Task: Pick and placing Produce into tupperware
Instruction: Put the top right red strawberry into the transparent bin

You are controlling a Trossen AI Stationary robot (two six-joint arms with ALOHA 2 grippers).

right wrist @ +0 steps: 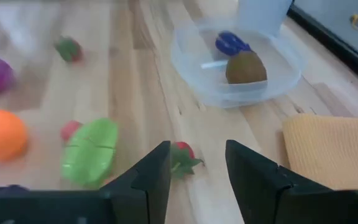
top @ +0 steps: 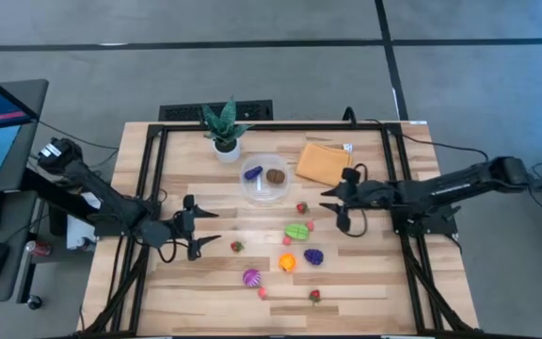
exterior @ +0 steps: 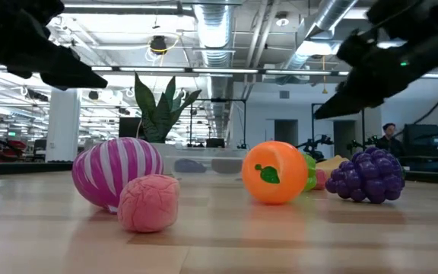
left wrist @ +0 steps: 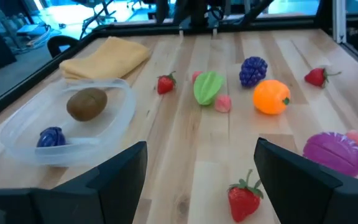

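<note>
Tupperware near back edge — strawberry beside right gripper.

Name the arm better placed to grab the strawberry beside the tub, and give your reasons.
Right. The right gripper hangs open close to that strawberry, which shows between its fingers in the right wrist view. The left gripper, also open, is farther away, nearer another strawberry.

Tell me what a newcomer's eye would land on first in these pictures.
The bright toy produce scattered over the wooden table's front half stands out: an orange, purple grapes and a magenta striped piece. Behind them, the clear tupperware already holds a brown piece and a purple one. Both open end effectors flank the scatter, the left end effector and the right end effector beside a strawberry.
</note>
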